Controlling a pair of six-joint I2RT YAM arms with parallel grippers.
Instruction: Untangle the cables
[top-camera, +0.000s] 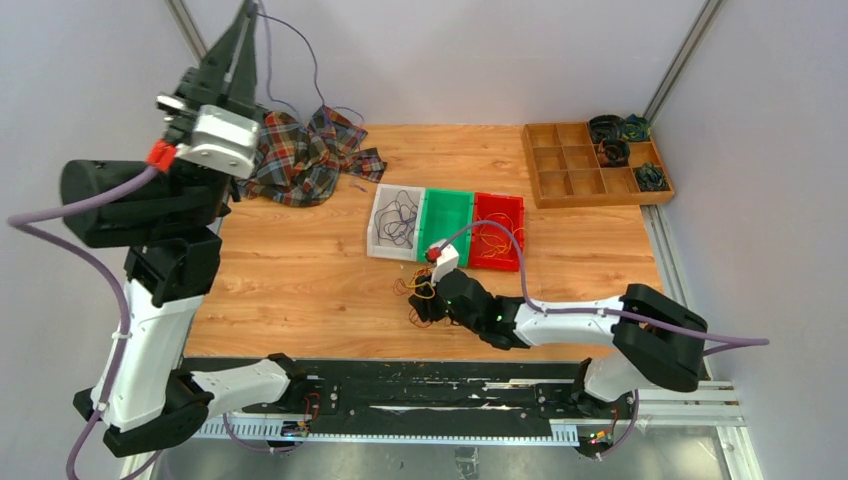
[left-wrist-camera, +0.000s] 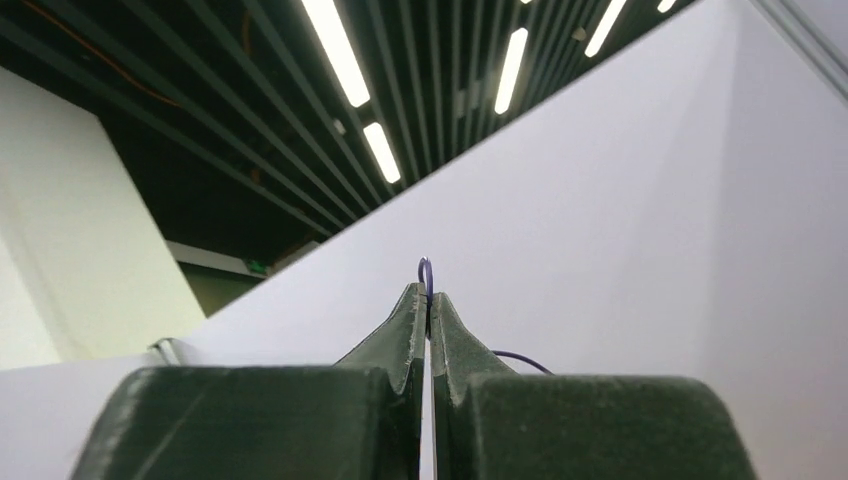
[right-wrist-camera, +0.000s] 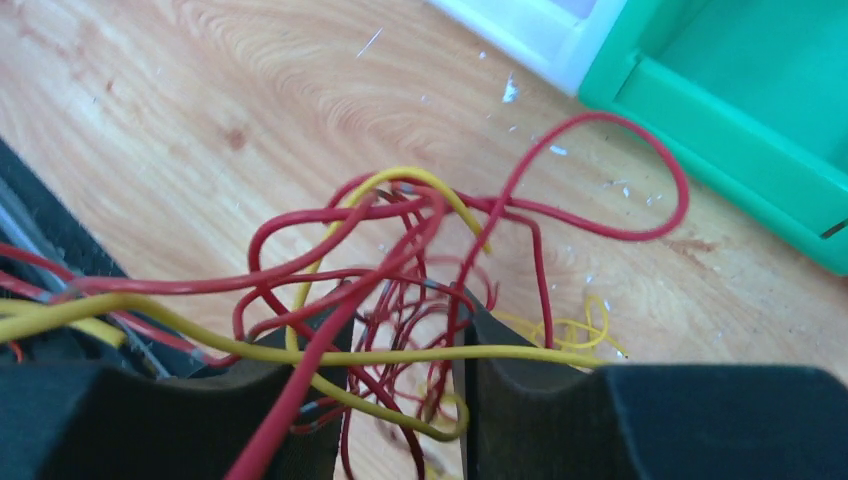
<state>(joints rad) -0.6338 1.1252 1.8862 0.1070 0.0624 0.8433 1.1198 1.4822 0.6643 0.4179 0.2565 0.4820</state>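
quickly: found left gripper (top-camera: 246, 18) raised high above far left corner of worktop (top-camera: 300, 290), jaws pinched together on purple cable (left-wrist-camera: 424, 268). traced that cable down toward plaid cloth (top-camera: 305, 150) lying at far left corner. found right gripper (right-wrist-camera: 405, 335) low over red and yellow tangle (right-wrist-camera: 400, 250) near middle of near edge, jaws apart, several strands threaded between fingers (right-wrist-camera: 510, 400). spotted more purple loops (top-camera: 398, 215) in white tray (top-camera: 372, 240) mid-worktop. noted green tray (top-camera: 447, 215) touching it on side toward right edge, then red tray (top-camera: 500, 205) holding thin yellow and red strands.
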